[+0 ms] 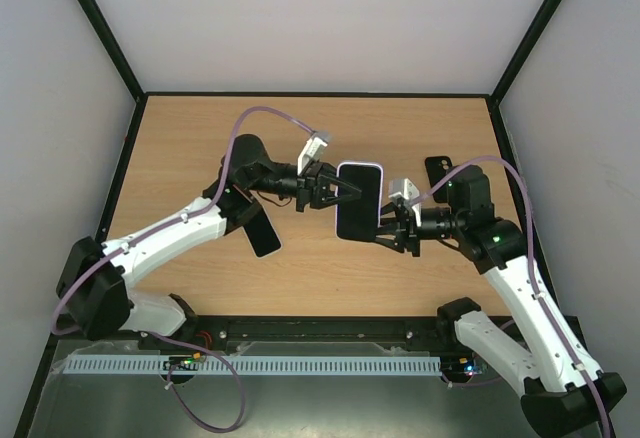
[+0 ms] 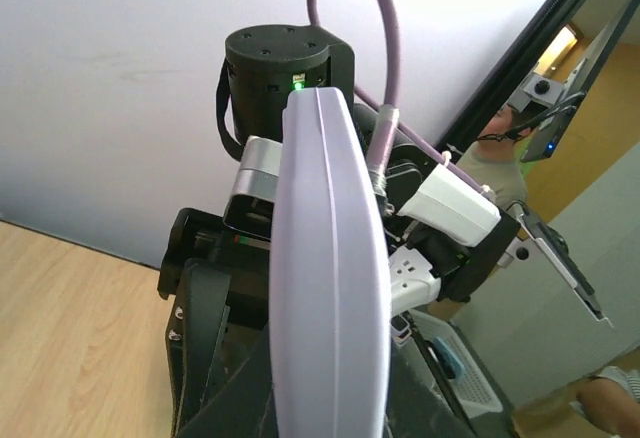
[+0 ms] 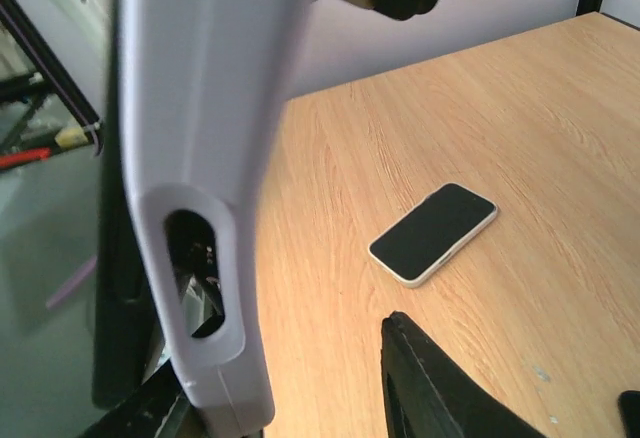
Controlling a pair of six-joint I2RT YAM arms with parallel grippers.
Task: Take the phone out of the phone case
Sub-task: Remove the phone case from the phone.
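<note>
The phone (image 1: 262, 230) lies flat on the table (image 1: 300, 128), screen up and dark. It sits left of the middle and somewhat toward the near edge, just beside my left arm (image 1: 190, 228). From the right wrist camera I see the phone (image 3: 433, 233) alone on the wood, pale rim showing, well apart from anything else.

The phone case (image 1: 360, 201) is up off the table over the middle, held roughly upright between my two arms, its lavender rim framing a dark face toward the overhead camera. In the right wrist view the phone case (image 3: 200, 138) fills the left side, and I can see straight through its camera cutout (image 3: 200, 268).

My left jaws meet the case at its left edge. In the left wrist view the phone case (image 2: 330, 288) runs edge-on up the centre with dark pads close against both sides, so those jaws are closed on it.

My right jaws sit at the case's lower right edge. They are parted: the case lies by one side, and the other finger (image 3: 420, 398) stands clear of it with bare table between.

Near the right edge of the table, beside my right arm (image 1: 500, 248), sits a small black item (image 1: 440, 170); it looks like a phone or phone case lying face down.
</note>
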